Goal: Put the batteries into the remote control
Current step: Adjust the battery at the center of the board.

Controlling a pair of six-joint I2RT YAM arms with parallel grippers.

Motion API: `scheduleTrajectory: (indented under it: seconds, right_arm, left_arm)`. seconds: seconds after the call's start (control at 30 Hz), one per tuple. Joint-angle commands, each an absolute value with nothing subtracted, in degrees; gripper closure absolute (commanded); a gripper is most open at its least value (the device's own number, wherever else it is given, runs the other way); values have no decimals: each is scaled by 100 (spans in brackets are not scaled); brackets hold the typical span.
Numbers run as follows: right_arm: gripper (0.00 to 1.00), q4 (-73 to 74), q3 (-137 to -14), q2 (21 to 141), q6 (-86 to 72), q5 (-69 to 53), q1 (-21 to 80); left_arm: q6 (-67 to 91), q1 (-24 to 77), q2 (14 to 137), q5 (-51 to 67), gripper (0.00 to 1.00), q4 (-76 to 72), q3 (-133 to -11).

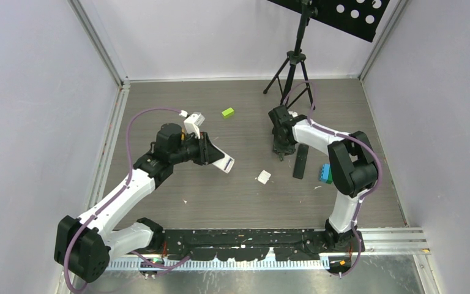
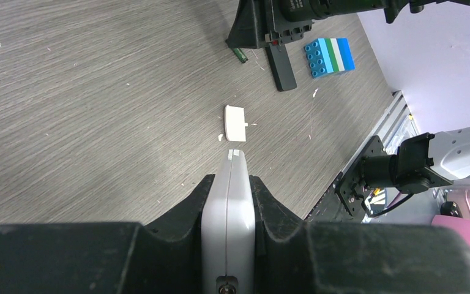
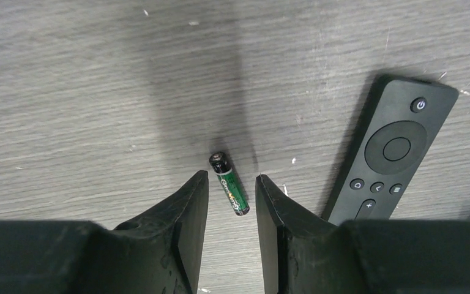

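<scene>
Right claw (image 3: 231, 177) parted astride green battery (image 3: 229, 192), left claw (image 2: 229, 184) clamping half-hidden white remote (image 2: 229, 236)

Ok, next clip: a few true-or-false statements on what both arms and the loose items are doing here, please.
The left jaws are shut on a white plastic remote control. True.
The right jaws grip the green-and-black cylindrical battery. False: they stand open either side of it as it lies on the grey wood-grain table.
The slim black remote control lies buttons up. True.
The small white rectangular cover is fitted on the white remote. False: it lies loose on the table, apart from it.
The blue-and-green toy brick stack sits near the black remote. True.
</scene>
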State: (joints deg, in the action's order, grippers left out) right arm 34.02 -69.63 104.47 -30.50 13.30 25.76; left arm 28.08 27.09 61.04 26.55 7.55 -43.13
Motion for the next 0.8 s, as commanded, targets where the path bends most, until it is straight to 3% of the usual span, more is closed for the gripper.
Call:
scheduleTrajectory:
  seconds: [0.0, 0.17, 0.33, 0.6, 0.77]
  right_arm:
    - [61, 3654, -7123, 10481, -3139, 1305, 2583]
    - [69, 3647, -7048, 10578, -3368, 1291, 2571]
    - [99, 2987, -6452, 10160, -4445, 1228, 2524]
    - [100, 3282, -6180, 9743, -7663, 1982, 2736]
    - [99, 3701, -6583, 9568, -8222, 2635, 3186]
  left_arm:
    - [2762, 2686, 5912, 2637, 100, 639, -4421]
    - [2784, 2681, 5844, 2653, 100, 642, -4396]
    - [2695, 2686, 5664, 2604, 100, 818, -4479]
    - [2593, 2683, 5180, 2198, 100, 1309, -4667]
    - [2512, 2681, 4753, 2040, 100, 1449, -4600]
